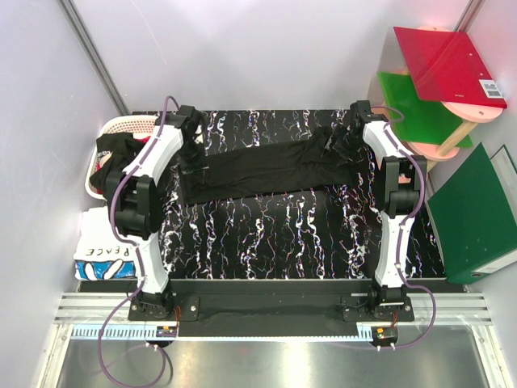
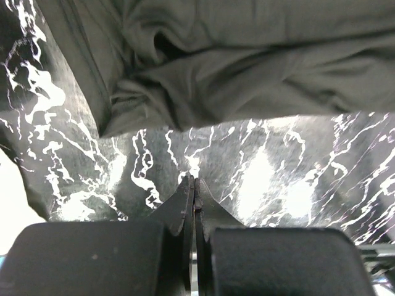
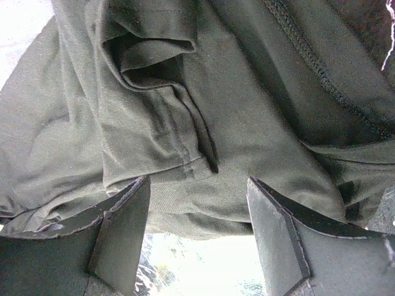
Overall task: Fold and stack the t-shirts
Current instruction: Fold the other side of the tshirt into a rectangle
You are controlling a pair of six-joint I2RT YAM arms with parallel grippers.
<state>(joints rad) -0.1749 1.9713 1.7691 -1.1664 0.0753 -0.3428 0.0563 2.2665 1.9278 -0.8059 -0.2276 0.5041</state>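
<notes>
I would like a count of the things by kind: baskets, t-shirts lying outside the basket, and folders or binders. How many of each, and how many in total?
Baskets: 1 (white basket)
T-shirts outside it: 2 (black t-shirt, white "PEACE" t-shirt)
Folders or binders: 3 (red folder, light green folder, dark green binder)
Total: 6

The only word that can be read is "PEACE", in dark capitals on the white t-shirt at the lower left of the top view, where it appears upright. A white label with a barcode sits on the red folder at the upper right; its print is too small to read.
</notes>
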